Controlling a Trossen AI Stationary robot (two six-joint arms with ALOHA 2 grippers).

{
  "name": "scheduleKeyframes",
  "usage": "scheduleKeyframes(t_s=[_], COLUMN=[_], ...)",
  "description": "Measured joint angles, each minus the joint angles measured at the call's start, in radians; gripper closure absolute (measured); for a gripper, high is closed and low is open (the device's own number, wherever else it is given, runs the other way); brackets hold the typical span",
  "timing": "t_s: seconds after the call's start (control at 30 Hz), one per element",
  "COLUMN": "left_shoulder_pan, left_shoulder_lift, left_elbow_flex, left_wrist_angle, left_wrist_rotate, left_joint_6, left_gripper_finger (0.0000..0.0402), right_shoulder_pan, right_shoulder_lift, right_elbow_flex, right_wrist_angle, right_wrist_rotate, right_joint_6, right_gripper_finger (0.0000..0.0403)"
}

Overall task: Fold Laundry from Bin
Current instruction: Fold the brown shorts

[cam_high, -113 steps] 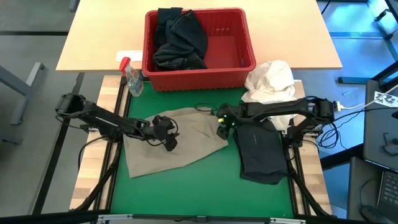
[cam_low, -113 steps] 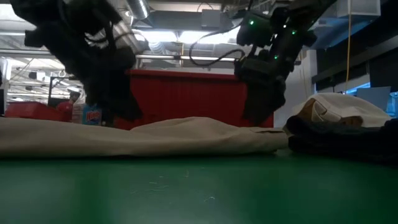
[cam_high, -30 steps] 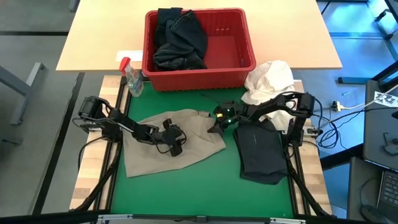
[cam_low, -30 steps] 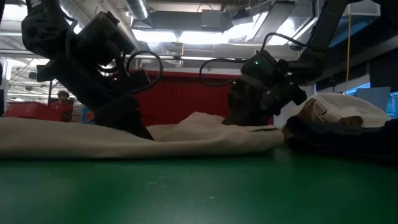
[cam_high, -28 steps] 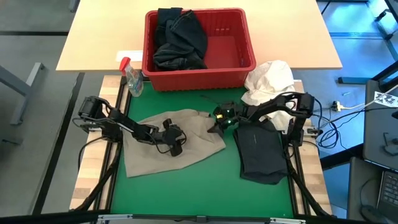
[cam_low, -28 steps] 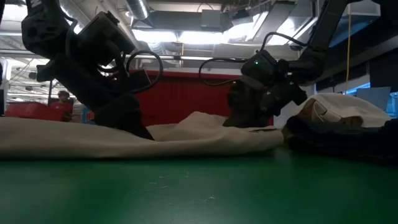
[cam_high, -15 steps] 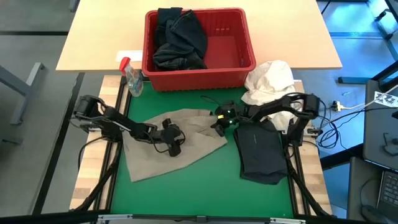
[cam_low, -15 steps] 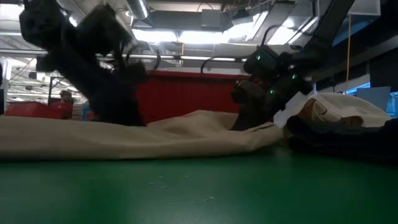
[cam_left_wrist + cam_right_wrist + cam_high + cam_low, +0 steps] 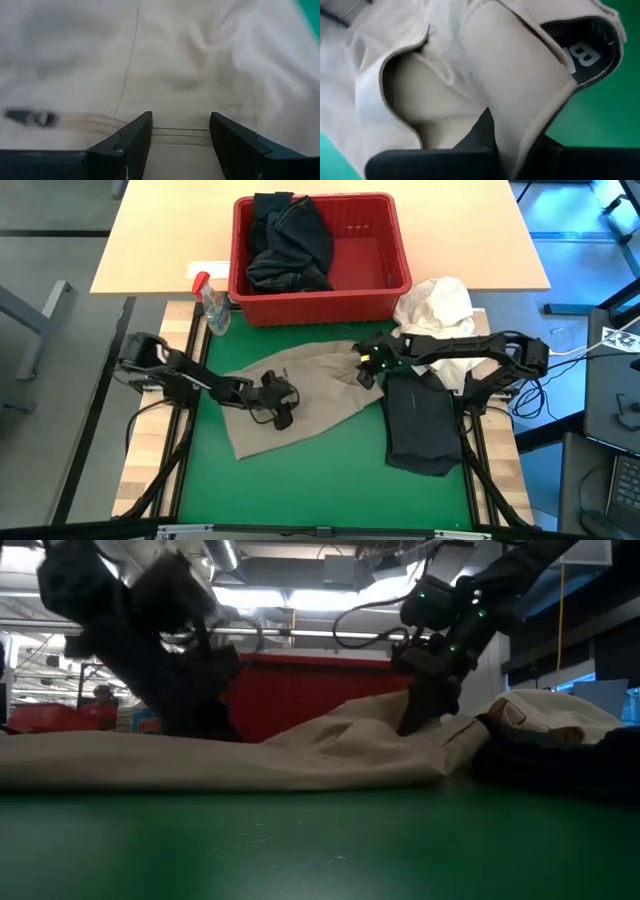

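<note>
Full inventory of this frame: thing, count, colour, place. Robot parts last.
Red slotted plastic basket: one, red, on the wooden table behind the mat.
Dark garments in basket: a heap, black and charcoal, basket's left half.
Khaki-beige garment: one, beige, spread mid-mat.
Folded dark garment: one, charcoal, mat's right side.
White cloth bundle: one, white, right of the basket.
Clear spray bottle with red top: one, left of the basket.
Green mat: one, green.
Left tool: open, on the beige garment.
Right tool: shut on the beige garment's right edge, lifting it.
</note>
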Motion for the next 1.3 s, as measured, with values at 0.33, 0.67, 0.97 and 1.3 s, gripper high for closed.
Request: scheduleKeyframes(t_s=[0.33, 0.67, 0.97, 1.3], left_shoulder_pan=[0.083, 0.121, 0.142, 0.036], left_shoulder_lift=[0.179, 0.18, -0.051, -0.351], left_elbow_flex=[0.004, 0.001, 0.002, -0.062], left_wrist_angle=[0.254, 0.308, 0.148, -0.467], left_wrist_rotate=[-0.023, 0.015, 0.212, 0.137], left_joint_6=[-0.002, 0.04, 0.042, -0.074], left_gripper_finger=[0.0206, 0.0206, 0.0206, 0.0206], right_shoulder_pan=[-0.005, 0.046, 0.032, 0.001], right_shoulder_lift=[0.001, 0.054, 0.087, 0.085], right_elbow_flex=[0.229, 0.275, 0.275, 0.274], right_wrist_angle=[-0.152, 0.164, 0.052, 0.044], right_wrist_rotate=[-0.098, -0.209, -0.132, -0.155], right_joint_6=[0.061, 0.264, 0.243, 0.257], right_gripper_finger=[0.0387, 0.0382, 0.0384, 0.0382])
